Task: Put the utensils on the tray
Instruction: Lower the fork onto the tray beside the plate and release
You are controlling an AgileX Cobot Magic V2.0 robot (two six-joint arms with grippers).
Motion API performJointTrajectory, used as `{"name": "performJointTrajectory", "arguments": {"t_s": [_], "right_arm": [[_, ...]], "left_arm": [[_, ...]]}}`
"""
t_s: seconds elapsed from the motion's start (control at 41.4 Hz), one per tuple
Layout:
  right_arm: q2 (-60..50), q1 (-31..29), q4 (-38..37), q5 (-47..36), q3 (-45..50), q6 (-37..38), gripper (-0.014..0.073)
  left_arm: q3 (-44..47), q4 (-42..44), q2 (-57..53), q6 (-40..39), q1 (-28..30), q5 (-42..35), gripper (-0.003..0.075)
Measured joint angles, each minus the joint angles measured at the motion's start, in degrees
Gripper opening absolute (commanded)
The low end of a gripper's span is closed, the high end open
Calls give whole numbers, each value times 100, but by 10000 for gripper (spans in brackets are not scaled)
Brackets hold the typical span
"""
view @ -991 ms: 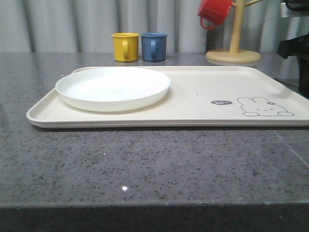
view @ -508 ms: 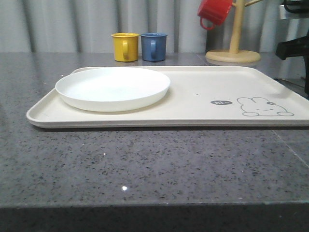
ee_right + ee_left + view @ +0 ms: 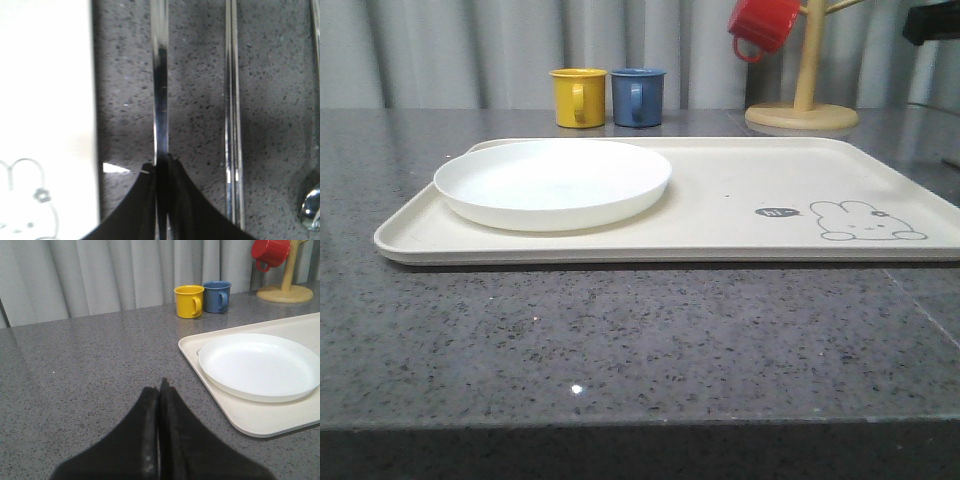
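Observation:
My right gripper (image 3: pixel 161 167) is shut on the handle of a shiny metal fork (image 3: pixel 160 75); the tines are out of view. The handle is held above the counter just beside the cream tray's edge (image 3: pixel 45 100). Past the fork lie a pair of metal chopsticks (image 3: pixel 231 100) and a spoon (image 3: pixel 312 200), both on the counter. The tray (image 3: pixel 740 190) carries a round white plate (image 3: pixel 552 182) on its left half. My left gripper (image 3: pixel 160 387) is shut and empty over the grey counter, left of the tray (image 3: pixel 250 415) and plate (image 3: pixel 257 365).
A yellow mug (image 3: pixel 579 97) and a blue mug (image 3: pixel 639 96) stand behind the tray. A red mug (image 3: pixel 763 25) hangs on a wooden mug tree (image 3: pixel 803 100) at the back right. A dark part of the right arm (image 3: pixel 932 22) shows at the top right corner.
In the front view the dark right arm has risen from the right edge, leaving only a bit at the top corner. Tray and plate have not moved.

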Motion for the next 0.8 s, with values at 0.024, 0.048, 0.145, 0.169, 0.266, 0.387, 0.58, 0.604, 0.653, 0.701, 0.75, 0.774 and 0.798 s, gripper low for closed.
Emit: {"name": "performJointTrajectory", "arguments": {"t_s": [0.024,0.048,0.145,0.169,0.266,0.387,0.58,0.604,0.653,0.701,0.75,0.774,0.798], "right_arm": [[-8,76,-59,53,-77,90,-27],[-8,160,-99,105,-130,159,-27],[-8,621,-284,259,-335,509,-27],[5,730,-336,290,-398,621,-27],[119,1239,-501,440,-617,978,-27],[474,1781,-569,588,-978,1384,-27],[1152,2398,-579,637,-1481,1987,-25],[1254,2440,-579,637,-1540,2068,-25],[1397,2484,-579,637,-1617,2185,-25],[1537,2499,-579,637,-1674,2311,-25],[1647,2499,-579,625,-1702,2420,-25],[1683,2499,-579,612,-1702,2461,-25],[1704,2499,-579,602,-1702,2485,-25]], "left_arm": [[0,0,0,0,0,0,-19],[0,0,0,0,0,0,-19],[0,0,0,0,0,0,-19],[0,0,0,0,0,0,-19],[0,0,0,0,0,0,-19],[0,0,0,0,0,0,-19],[0,0,0,0,0,0,-19],[0,0,0,0,0,0,-19],[0,0,0,0,0,0,-19],[0,0,0,0,0,0,-19],[0,0,0,0,0,0,-19],[0,0,0,0,0,0,-19],[0,0,0,0,0,0,-19]]}}
